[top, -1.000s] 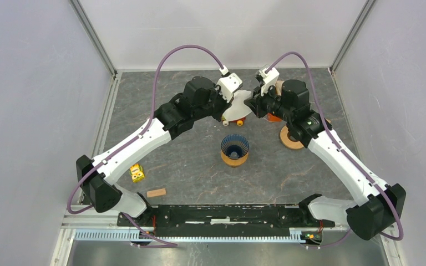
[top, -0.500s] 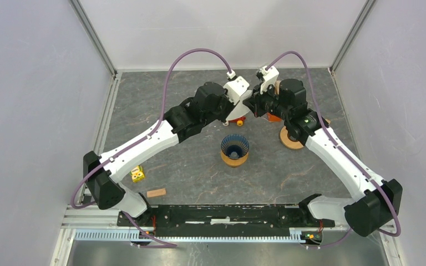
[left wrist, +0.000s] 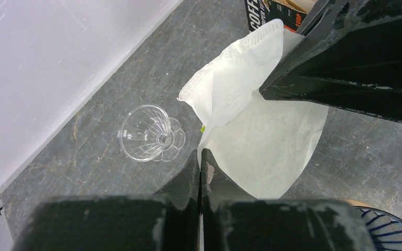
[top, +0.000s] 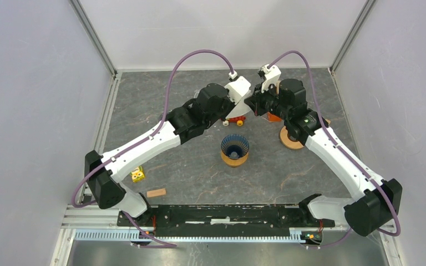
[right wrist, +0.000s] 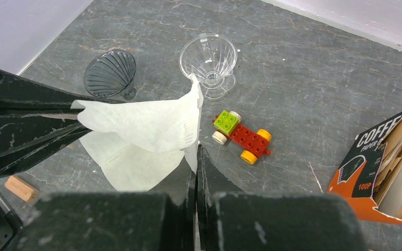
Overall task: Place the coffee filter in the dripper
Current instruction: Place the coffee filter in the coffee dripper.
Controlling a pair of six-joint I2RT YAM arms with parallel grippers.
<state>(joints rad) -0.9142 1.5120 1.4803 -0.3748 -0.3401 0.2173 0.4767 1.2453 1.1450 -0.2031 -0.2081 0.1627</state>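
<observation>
The left gripper (left wrist: 200,159) and right gripper (right wrist: 196,157) are each clamped tight on an edge of the white coffee filter (left wrist: 261,141), held aloft between them. From above the arms (top: 161,136) hide nearly all of it. The blue dripper (top: 234,147) stands apart on the table (top: 199,166), cut off in the left wrist view

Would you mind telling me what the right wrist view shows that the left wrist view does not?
Only the right wrist view: the toy car and the wooden block. Only the left wrist view: a blue ribbed rim at the bottom corner. Both: the coffee filter pinched by the left gripper and the right gripper, the clear glass footed cup and the filter box.
</observation>
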